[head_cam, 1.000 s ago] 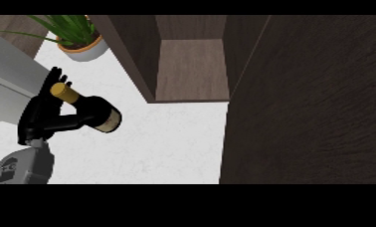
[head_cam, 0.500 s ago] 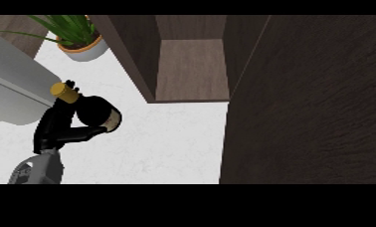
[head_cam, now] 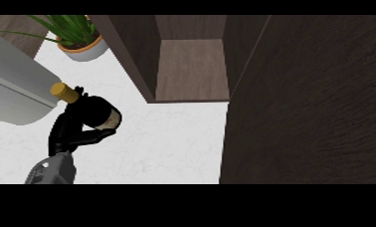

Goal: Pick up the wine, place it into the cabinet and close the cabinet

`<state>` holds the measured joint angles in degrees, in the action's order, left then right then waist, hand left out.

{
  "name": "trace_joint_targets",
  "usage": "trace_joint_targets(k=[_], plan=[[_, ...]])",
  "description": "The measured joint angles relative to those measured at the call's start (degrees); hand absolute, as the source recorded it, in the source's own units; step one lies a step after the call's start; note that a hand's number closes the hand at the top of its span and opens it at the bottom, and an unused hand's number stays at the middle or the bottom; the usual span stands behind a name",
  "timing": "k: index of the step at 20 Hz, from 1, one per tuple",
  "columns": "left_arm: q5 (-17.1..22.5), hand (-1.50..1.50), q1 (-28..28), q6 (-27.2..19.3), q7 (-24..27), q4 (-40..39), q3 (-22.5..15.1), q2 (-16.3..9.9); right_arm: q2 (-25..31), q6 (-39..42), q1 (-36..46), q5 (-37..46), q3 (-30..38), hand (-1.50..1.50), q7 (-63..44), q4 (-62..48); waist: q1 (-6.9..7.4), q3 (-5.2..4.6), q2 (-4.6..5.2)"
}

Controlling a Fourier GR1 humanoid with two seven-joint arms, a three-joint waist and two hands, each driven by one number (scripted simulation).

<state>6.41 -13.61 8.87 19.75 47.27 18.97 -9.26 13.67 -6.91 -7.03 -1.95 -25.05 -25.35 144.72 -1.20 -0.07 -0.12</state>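
Wine bottle (head_cam: pixel 94 112), dark with a gold-capped neck and no readable label, stands on the white counter, the left hand (head_cam: pixel 72 134) still open around its body, left of the open cabinet (head_cam: pixel 191 66).

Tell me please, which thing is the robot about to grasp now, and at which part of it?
The left hand is about to grasp the wine bottle, still open around its dark body below the gold-capped neck.
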Motion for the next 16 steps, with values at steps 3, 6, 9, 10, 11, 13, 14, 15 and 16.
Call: trace_joint_targets(k=[3,6,9,10,11,13,14,15,16], plan=[[1.44,-1.5,-1.79,0.39,0.84,-2.81,1.18,0.25,-0.18,-0.61,0.31,0.12,-0.9,-1.5,-0.25,-0.02,-0.04,-0.02,0.01],[3.06,-1.5,-2.75,1.15,3.07,-5.85,2.62,0.77,0.36,-0.55,0.07,0.19,-0.64,-1.5,0.25,-0.05,-0.14,-0.03,0.03],[5.1,-1.5,-4.21,2.59,4.63,-8.66,4.27,0.64,0.23,-0.72,-0.03,0.23,-1.06,-1.5,0.68,-0.19,-0.11,-0.03,0.05],[5.62,-1.5,-4.52,3.15,4.86,-9.37,4.62,0.45,0.28,-0.81,-0.03,0.24,-1.05,-1.5,0.6,-0.17,-0.08,-0.03,0.05],[6.24,-1.5,-4.78,3.47,4.58,-9.34,4.84,0.47,0.37,-0.78,-0.77,0.25,-1.0,-1.5,1.26,-0.19,0.0,-0.01,0.02],[6.96,-1.5,-5.74,4.18,4.75,-11.0,5.35,0.13,0.43,-1.18,-0.03,0.31,-1.12,-1.5,0.47,-0.12,-0.03,-0.02,0.03],[7.4,-1.5,-6.39,4.61,4.54,-11.74,5.58,-0.09,0.74,-0.97,0.13,0.25,-0.41,-1.5,0.32,-0.09,-0.02,-0.02,0.05],[7.61,-1.5,-6.94,4.63,4.33,-12.02,5.5,0.18,0.8,-1.04,0.2,0.23,-0.46,-1.5,0.01,-0.07,0.01,-0.01,0.03],[7.92,-1.5,-7.47,5.16,4.61,-12.94,5.76,-0.15,0.93,-0.91,0.22,0.21,-0.28,-1.5,0.14,-0.06,-0.04,-0.01,0.06]])
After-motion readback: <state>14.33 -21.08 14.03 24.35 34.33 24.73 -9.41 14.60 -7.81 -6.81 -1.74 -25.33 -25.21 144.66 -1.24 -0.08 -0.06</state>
